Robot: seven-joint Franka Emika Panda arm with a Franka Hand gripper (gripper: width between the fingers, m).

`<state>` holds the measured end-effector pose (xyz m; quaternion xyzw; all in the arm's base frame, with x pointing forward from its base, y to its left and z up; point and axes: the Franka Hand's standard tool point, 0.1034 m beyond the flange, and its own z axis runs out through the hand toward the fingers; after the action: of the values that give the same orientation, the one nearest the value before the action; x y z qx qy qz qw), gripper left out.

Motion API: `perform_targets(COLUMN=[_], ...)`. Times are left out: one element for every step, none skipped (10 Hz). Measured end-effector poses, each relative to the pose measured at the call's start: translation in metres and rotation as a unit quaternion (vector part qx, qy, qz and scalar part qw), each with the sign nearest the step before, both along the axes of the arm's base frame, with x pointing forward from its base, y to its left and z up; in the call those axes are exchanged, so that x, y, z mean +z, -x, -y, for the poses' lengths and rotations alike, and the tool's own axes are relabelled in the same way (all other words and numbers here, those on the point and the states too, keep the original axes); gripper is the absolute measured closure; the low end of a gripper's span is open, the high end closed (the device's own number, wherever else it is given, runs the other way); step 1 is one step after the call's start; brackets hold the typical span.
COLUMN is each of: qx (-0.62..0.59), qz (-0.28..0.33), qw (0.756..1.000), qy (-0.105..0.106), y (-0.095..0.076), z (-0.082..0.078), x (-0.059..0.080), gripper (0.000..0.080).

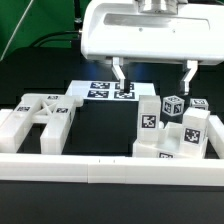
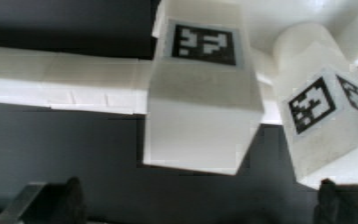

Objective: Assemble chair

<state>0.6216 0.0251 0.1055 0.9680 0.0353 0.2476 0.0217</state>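
- Gripper [image 1: 154, 76]: in the exterior view only its two fingers [image 1: 120, 72] show, hanging below the white housing [image 1: 150, 30] at 12 o'clock. The arm above is cut off by the frame edge.
- The jaws are spread wide, with dark background and part of the marker board showing between them. They grasp no part.
- Wrist view: the fingertips [image 2: 51, 198] are dark, blurred shapes, cut by the frame edge.
- Wrist view: a tagged block [image 2: 202, 110] fills the middle, with a second tagged block [image 2: 327, 105] just beside it and partly cropped. I cannot tell which chair parts these are.
- Wrist view: a long white bar [image 2: 60, 78] runs off behind the middle block. I cannot tell whether they touch, or whether the bar belongs to the chair.
- Chair, loose parts, exterior view: the slotted panel [image 1: 40, 115] lies flat at 9 o'clock.
- The square legs [image 1: 188, 128] stand bunched at 3 to 4 o'clock, with a cube [image 1: 172, 104] at the back of the group. Their lower ends meet a white part just above the front rail [image 1: 110, 172].
- The marker board [image 1: 100, 90] lies at 12 o'clock from the table centre, below the fingers. One finger covers part of it.
- Surface: a black table [image 1: 100, 128], with the front rail across 6 o'clock.
- Room: a dark backdrop with a green strip near 10 o'clock, too dim to make out further.
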Motion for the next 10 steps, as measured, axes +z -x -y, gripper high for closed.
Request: perform_targets(qx=[0.000,0.001,0.001,0.000,0.001,0.001,0.001,0.001,0.003,0.005], qz=[-0.006,-0.014,-0.018,-0.053,-0.106,-0.136,-0.180,-0.217,-0.237,-0.271], qw=[1.000,1.000,1.000,0.999,0.994,0.990,0.983,0.975,0.971,0.961], qy=[-0.001,-0.003,-0.003,-0.008,-0.018,-0.024,-0.032,-0.039,-0.041,-0.045], y=[0.001,0.001,0.002,0.007,0.007,0.005,0.008,0.009,0.008,0.013], z=[-0.001,-0.002,0.000,0.001,0.000,-0.001,-0.003,-0.005,-0.007,-0.008], x=[-0.002,-0.003,-0.005,-0.011,-0.013,-0.012,-0.013,-0.013,-0.014,-0.017], gripper=[0.0150,0.0150,0.0150,0.0150,0.0150,0.0150,0.0150,0.0150,0.0150,0.0150])
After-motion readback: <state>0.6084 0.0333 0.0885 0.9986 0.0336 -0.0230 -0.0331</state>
